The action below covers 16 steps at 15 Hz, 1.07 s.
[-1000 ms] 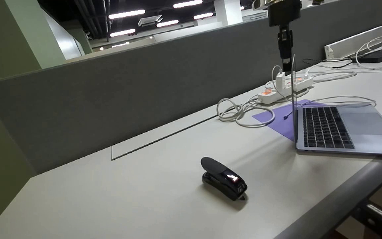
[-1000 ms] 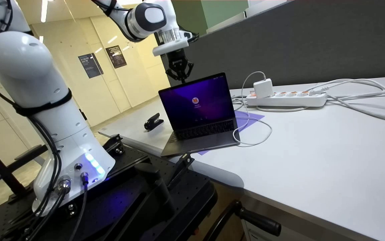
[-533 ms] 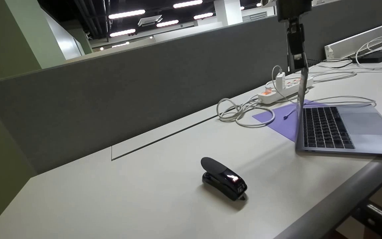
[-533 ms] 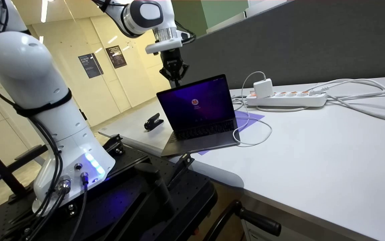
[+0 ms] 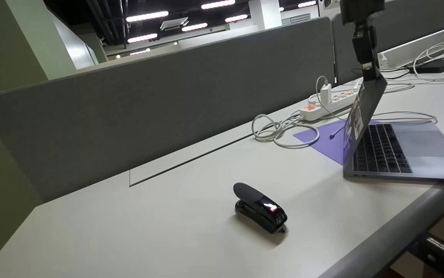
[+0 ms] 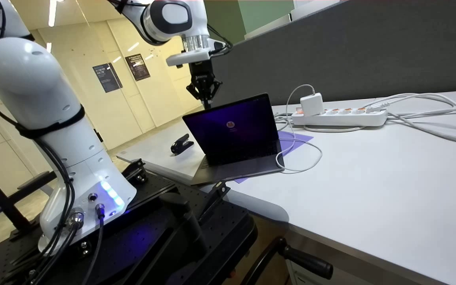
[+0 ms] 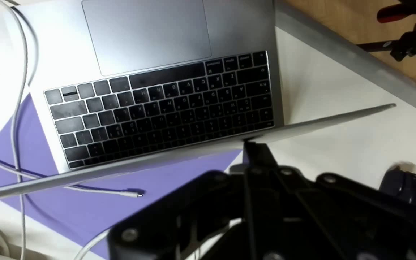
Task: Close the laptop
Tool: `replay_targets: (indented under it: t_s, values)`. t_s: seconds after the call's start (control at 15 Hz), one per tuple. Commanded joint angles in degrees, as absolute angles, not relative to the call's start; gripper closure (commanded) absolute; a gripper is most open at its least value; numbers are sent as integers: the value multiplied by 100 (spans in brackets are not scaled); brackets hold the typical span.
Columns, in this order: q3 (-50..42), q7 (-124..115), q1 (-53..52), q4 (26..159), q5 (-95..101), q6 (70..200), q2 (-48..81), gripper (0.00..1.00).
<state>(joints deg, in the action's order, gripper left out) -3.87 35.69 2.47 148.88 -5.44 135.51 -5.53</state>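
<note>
Purple sheet (image 7: pixel 99 209) beneath the laptop (image 7: pixel 161 94)

- I have one tool (image 6: pixel 207 104), carried by one white arm (image 6: pixel 79 154).
- I count one laptop (image 5: pixel 422 162), and on it one screen (image 6: pixel 233 128), one keyboard (image 7: pixel 164 110) and one trackpad (image 7: pixel 146 34).
- On the worktop (image 5: pixel 148 227) I find one black stapler (image 5: pixel 260 207).
- I see one purple sheet (image 5: pixel 320 139).
- I count one white power strip (image 6: pixel 364 118), bearing one white charger block (image 6: pixel 311 104).
- In the wrist view I make out one loose cable plug (image 7: pixel 132 194); the white cables (image 7: pixel 14 141) tangle too much for me to count.
- In an exterior view I count two dark partition panels (image 5: pixel 167 92).
- In an exterior view I count two wall posters (image 6: pixel 137 66) and one crank handle (image 6: pixel 307 261).
</note>
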Motion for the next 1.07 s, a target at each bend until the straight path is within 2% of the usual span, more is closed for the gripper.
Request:
replay_targets:
  t_s: [0.0,1.0]
  values:
    - [-512,3390,322,14982,-442,13753,-430,100]
    - [-712,2964,674,15373,-648,13883,-5,100]
